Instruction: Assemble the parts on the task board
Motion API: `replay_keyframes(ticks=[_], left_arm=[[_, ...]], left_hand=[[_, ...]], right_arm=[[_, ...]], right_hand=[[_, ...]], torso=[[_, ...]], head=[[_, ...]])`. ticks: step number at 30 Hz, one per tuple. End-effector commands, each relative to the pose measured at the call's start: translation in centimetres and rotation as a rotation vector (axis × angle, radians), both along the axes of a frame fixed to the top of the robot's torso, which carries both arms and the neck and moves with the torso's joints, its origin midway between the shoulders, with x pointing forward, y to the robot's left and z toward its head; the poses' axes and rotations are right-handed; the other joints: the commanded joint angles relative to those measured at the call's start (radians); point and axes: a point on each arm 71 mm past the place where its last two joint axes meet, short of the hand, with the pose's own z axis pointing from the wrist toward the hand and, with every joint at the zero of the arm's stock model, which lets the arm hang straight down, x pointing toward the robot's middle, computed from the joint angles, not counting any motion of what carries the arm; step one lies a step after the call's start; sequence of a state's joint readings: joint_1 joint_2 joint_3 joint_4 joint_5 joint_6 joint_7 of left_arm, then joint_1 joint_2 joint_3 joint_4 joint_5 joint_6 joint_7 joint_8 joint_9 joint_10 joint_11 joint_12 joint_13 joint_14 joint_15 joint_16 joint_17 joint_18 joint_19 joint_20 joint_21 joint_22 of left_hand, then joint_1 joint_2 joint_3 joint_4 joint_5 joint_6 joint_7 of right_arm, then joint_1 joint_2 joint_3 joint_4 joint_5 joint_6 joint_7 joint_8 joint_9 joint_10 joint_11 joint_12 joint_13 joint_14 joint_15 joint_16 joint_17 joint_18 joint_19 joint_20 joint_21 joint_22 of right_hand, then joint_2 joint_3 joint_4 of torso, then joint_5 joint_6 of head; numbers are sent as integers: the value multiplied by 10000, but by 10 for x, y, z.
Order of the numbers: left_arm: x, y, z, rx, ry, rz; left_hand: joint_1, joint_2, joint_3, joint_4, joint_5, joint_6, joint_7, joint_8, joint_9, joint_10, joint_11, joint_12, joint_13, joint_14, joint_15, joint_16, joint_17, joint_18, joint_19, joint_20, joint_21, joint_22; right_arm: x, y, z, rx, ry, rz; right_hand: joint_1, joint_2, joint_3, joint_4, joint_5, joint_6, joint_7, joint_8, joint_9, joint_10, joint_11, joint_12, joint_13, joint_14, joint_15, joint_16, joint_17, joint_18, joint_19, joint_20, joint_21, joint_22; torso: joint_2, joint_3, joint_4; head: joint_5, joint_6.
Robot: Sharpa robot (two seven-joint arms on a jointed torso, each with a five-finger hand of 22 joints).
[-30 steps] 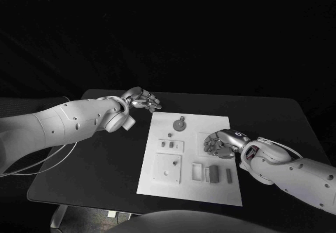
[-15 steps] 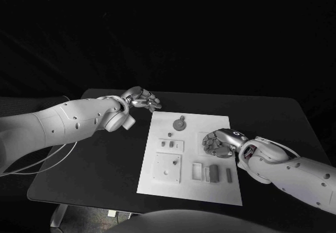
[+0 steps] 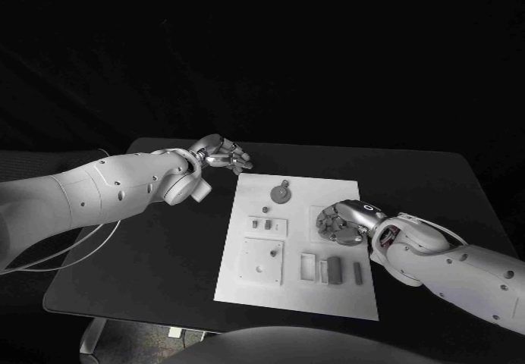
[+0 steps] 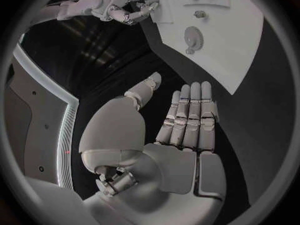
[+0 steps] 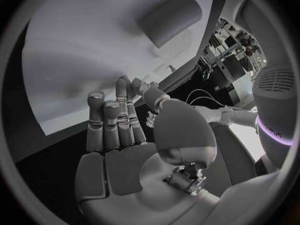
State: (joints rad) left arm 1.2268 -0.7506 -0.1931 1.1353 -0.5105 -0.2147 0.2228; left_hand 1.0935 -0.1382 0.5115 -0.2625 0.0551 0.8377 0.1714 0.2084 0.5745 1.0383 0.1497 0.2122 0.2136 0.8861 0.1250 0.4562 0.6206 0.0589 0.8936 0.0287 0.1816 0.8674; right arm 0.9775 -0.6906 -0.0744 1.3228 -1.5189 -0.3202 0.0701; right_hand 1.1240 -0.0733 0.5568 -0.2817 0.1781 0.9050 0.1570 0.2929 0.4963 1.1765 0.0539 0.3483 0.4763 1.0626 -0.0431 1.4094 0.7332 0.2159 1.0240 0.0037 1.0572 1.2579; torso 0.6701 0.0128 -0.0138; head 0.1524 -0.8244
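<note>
Silver fingers of your right hand curl inward over the right side of the white task board, close above its surface; you cannot tell from the head view whether anything sits inside that curl, and the right wrist view shows the fingers bent toward the palm with nothing plainly between them. Just nearer you than that hand, a row of grey parts lies on the board: an open rectangular frame, then rounded pieces lying on their sides beside it; to the hand's left lie a square plate with small holes and, beyond that, a small plate carrying two pegs. Farther out from the hand, toward the board's far edge, a round disc lies flat, with a little peg just short of it. Well apart, off the board's far left corner, your left hand hovers above the black table; its fingers are held straight and side by side, the thumb apart, holding nothing.
</note>
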Motion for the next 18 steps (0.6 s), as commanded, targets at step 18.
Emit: replay_keyframes(ticks=[18], left_arm=[[0, -1, 1, -105, 41, -106]], left_hand=[[64, 34, -37, 24, -57, 6, 38, 64, -22, 49, -7, -61, -19, 55, 16, -63, 31, 87, 28, -11, -58, 19]], right_arm=[[-1, 0, -1, -199, -50, 55]], right_hand=[[-19, 381, 612, 145, 72, 449, -149, 187, 62, 424, -122, -161, 243, 75, -199, 20, -75, 459, 24, -64, 9, -13]], torso=[[0, 3, -3]], head=[[10, -54]])
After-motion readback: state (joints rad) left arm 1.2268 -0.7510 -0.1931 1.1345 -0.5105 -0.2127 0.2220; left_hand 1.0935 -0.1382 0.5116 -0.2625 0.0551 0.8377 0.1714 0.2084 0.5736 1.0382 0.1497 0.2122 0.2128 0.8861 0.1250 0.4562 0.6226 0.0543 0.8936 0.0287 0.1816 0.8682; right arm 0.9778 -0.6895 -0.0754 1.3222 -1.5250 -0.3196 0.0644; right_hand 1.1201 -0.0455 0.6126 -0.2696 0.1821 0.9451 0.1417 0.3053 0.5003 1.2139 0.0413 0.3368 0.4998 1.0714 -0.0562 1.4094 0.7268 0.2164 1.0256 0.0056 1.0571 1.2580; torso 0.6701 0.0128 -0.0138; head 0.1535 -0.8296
